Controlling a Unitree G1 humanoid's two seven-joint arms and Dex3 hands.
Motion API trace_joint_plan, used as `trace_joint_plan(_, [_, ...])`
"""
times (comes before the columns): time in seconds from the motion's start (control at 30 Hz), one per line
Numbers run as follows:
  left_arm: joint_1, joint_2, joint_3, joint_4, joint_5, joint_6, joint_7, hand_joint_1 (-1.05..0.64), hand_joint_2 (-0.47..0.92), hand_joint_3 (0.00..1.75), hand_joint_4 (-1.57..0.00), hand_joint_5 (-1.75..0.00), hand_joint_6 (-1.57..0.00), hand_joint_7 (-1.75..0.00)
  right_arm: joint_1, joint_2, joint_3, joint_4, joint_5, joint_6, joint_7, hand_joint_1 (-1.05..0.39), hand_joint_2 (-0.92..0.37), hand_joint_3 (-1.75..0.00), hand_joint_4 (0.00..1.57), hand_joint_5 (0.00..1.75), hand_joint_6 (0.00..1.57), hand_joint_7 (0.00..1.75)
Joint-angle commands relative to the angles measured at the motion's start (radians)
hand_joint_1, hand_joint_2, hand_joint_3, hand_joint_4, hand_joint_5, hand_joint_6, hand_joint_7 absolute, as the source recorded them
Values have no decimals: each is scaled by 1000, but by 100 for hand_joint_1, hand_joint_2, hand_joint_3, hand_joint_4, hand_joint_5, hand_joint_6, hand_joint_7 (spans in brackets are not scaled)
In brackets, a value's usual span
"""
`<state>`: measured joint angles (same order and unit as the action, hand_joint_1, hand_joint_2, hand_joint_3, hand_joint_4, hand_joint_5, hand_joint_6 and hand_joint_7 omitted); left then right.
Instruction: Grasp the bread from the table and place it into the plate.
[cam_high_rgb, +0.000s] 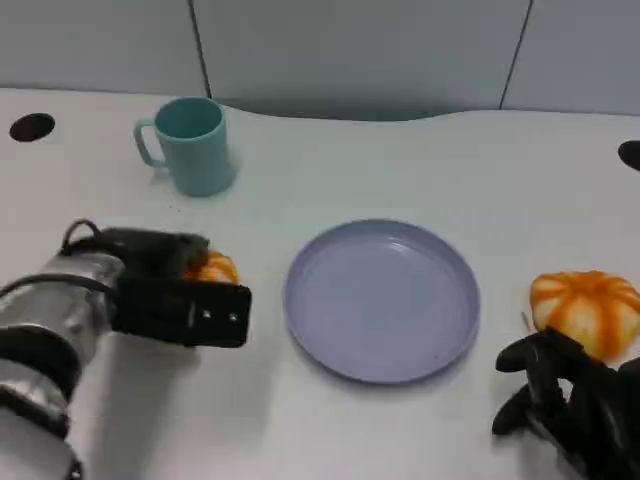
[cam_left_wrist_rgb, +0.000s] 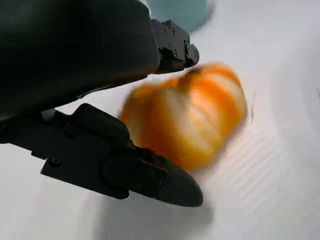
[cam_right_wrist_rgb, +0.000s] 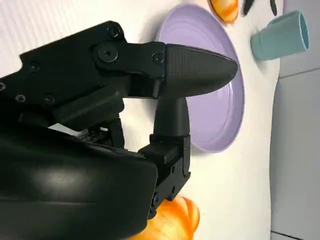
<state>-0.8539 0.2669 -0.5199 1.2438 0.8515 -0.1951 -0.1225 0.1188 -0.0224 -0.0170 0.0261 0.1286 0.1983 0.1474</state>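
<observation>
The table (cam_high_rgb: 400, 440) is white. A purple plate (cam_high_rgb: 381, 298) sits in the middle of it, with nothing on it. Far to the left stands a blue cup (cam_high_rgb: 190, 144). There are two orange breads. The left bread (cam_high_rgb: 213, 268) lies on the table just left of the plate, and the left hand (cam_high_rgb: 170, 290) is around it. In the left wrist view the fingers (cam_left_wrist_rgb: 125, 170) sit on both sides of this bread (cam_left_wrist_rgb: 187, 117) and are wide open. The picture is a bit blurry, so it is not sure whether the hand holds it. The bread is not in the plate yet. The right bread (cam_high_rgb: 588, 308) lies on the table right of the plate. The right hand (cam_high_rgb: 565, 405) rests near it, just in front, with its fingers apart and nothing in them.
</observation>
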Motion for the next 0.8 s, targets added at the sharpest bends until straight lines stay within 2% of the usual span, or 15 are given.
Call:
trace_joint_plan(0.03, [0, -60, -4, 85, -42, 22, 57, -61, 80, 0, -16, -8, -25, -6, 22, -8, -13, -14, 7, -2, 0, -32, -92, -61, 57, 175, 38, 169])
trace_joint_plan(0.1, [4, -70, -3, 96, -59, 24, 68, -51, 78, 0, -22, -10, -33, -7, 24, -7, -15, -16, 9, -1, -1, -32, -92, -61, 58, 175, 38, 169])
trace_joint_plan(0.2, [4, -78, -9, 102, -73, 26, 77, -50, 80, 1, -28, -14, -46, -12, 29, -3, -16, -23, 9, 9, -9, -33, -92, -60, 59, 175, 39, 169])
trace_joint_plan(0.23, [6, -76, -7, 101, -80, 18, 96, -50, 81, 1, -37, -20, -53, -16, 29, -3, -16, -26, 8, 13, -11, -33, -92, -60, 59, 175, 39, 169])
trace_joint_plan(0.27, [9, -73, -6, 100, -82, 9, 119, -48, 81, 1, -26, -87, -41, -70, 30, -3, -16, -27, 8, 12, -10, -33, -92, -60, 59, 175, 38, 169])
trace_joint_plan(0.3, [14, -69, -11, 98, -78, -3, 163, -46, 82, 1, -19, -130, -27, -116, 31, -3, -16, -28, 9, 11, -10, -33, -92, -59, 59, 175, 38, 169])
trace_joint_plan(0.33, [20, -66, -19, 97, -70, -15, 220, -37, 83, 1, -29, -156, -24, -151, 32, -3, -16, -28, 10, 10, -8, -33, -92, -59, 59, 175, 38, 169])
trace_joint_plan(0.37, [24, -64, -27, 97, -65, -23, 258, -32, 83, 1, -38, -165, -26, -162, 33, -3, -16, -29, 10, 8, -7, -33, -92, -59, 59, 175, 38, 169])
trace_joint_plan(0.4, [26, -63, -32, 99, -62, -29, 282, -28, 84, 1, -44, -171, -28, -170, 33, -3, -16, -29, 11, 8, -7, -34, -92, -59, 59, 175, 38, 169])
trace_joint_plan(0.5, [25, -63, -40, 105, -64, -35, 300, -26, 84, 0, -48, -174, -28, -174, 33, -3, -16, -29, 11, 8, -7, -34, -92, -58, 59, 175, 38, 169])
trace_joint_plan(0.57, [50, -56, -3, 99, -102, -83, 409, -20, 89, 9, -61, -175, -37, -174, 32, -1, -17, -13, 13, -10, -2, -33, -92, -59, 61, 175, 38, 169])
trace_joint_plan(0.63, [63, -52, 34, 98, -143, -121, 449, -17, 91, 15, -68, -175, -41, -175, 33, -1, -15, -6, 10, -19, -1, -32, -92, -59, 62, 175, 39, 169])
trace_joint_plan(0.8, [62, -49, 173, 87, -306, -168, 354, -16, 87, 12, -72, -175, -48, -175, 33, -5, -12, 9, 7, -34, 6, -31, -92, -60, 60, 175, 37, 168])
